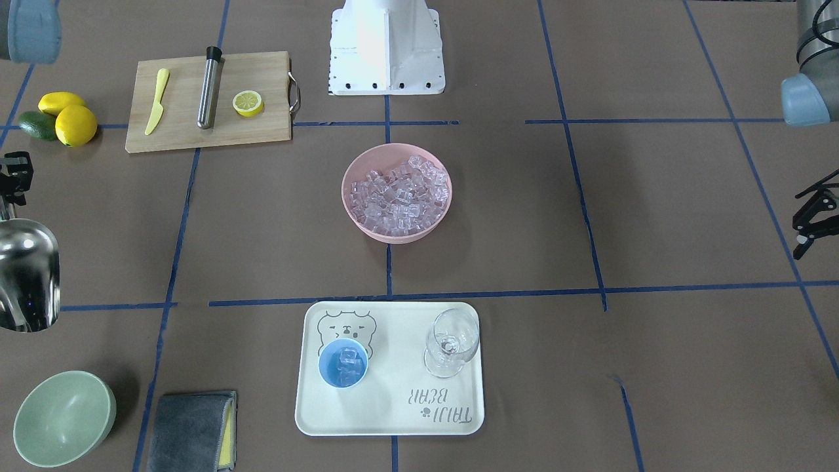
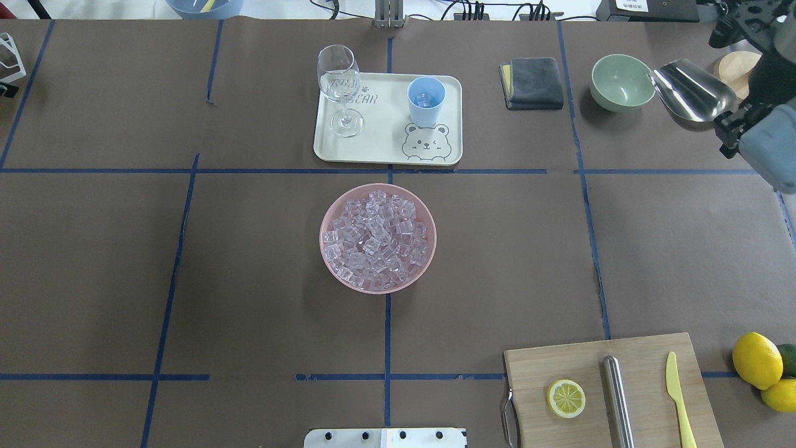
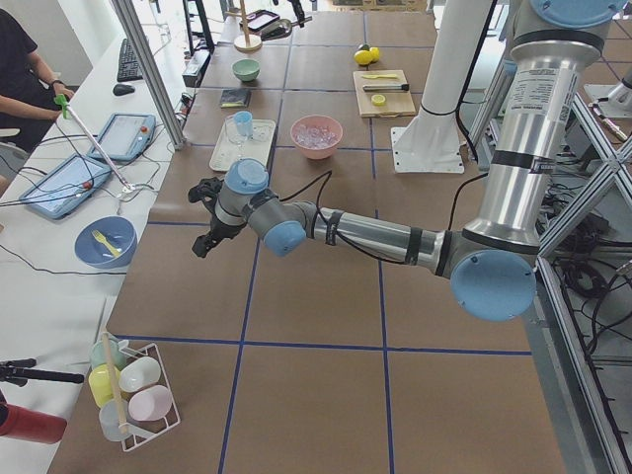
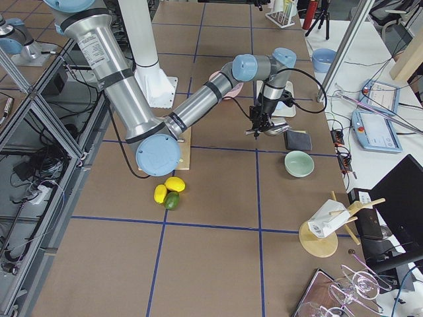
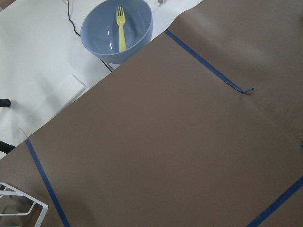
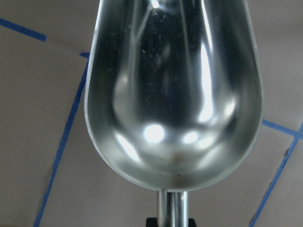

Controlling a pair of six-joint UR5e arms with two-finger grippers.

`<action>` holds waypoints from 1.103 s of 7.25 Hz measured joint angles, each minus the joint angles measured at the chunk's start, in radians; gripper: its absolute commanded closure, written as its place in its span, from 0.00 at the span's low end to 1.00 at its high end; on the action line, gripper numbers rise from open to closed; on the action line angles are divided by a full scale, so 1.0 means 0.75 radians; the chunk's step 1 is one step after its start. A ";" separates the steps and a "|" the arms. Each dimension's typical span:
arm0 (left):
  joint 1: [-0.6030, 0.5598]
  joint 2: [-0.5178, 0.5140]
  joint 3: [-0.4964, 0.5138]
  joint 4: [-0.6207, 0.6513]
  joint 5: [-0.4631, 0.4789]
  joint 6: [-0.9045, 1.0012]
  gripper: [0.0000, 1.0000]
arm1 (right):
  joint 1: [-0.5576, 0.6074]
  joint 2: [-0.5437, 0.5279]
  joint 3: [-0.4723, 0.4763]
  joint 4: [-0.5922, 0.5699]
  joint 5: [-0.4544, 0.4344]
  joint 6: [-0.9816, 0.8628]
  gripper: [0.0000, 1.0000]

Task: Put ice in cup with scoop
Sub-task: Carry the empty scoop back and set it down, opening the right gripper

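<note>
At nine o'clock, front view, my right pincer (image 1: pixel 12 187) clamps one scoop (image 1: pixel 26 272), both cut off; left pincer (image 1: pixel 801 236) gapes apart. I count one cup (image 1: pixel 326 372); its ice (image 1: pixel 349 362) blurs

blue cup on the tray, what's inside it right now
A few clear ice cubes lie inside the cup. They cover the cup's floor, so how deep the ice goes cannot be told.

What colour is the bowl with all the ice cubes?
The bowl is pink, seen best in the overhead view.
</note>
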State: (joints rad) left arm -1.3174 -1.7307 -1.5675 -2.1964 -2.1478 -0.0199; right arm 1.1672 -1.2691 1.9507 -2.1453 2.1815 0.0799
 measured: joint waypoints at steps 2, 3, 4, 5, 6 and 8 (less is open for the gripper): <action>-0.004 0.041 -0.043 0.166 0.000 0.000 0.00 | -0.039 -0.244 0.063 0.298 0.057 0.226 1.00; -0.007 0.048 -0.088 0.305 0.000 0.000 0.00 | -0.084 -0.350 0.061 0.505 0.062 0.373 1.00; -0.018 0.052 -0.123 0.416 -0.001 0.000 0.00 | -0.143 -0.421 0.044 0.685 0.051 0.534 1.00; -0.033 0.053 -0.138 0.469 -0.001 0.000 0.00 | -0.199 -0.473 0.014 0.826 0.033 0.659 1.00; -0.043 0.057 -0.146 0.490 -0.002 0.000 0.00 | -0.257 -0.523 -0.013 0.956 0.019 0.774 1.00; -0.060 0.062 -0.149 0.530 -0.022 0.000 0.00 | -0.405 -0.586 -0.041 1.155 -0.024 1.047 1.00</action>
State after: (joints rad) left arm -1.3621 -1.6842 -1.6792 -1.7989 -2.1645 -0.0199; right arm 0.8632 -1.7085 1.9198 -1.2789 2.1637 0.8654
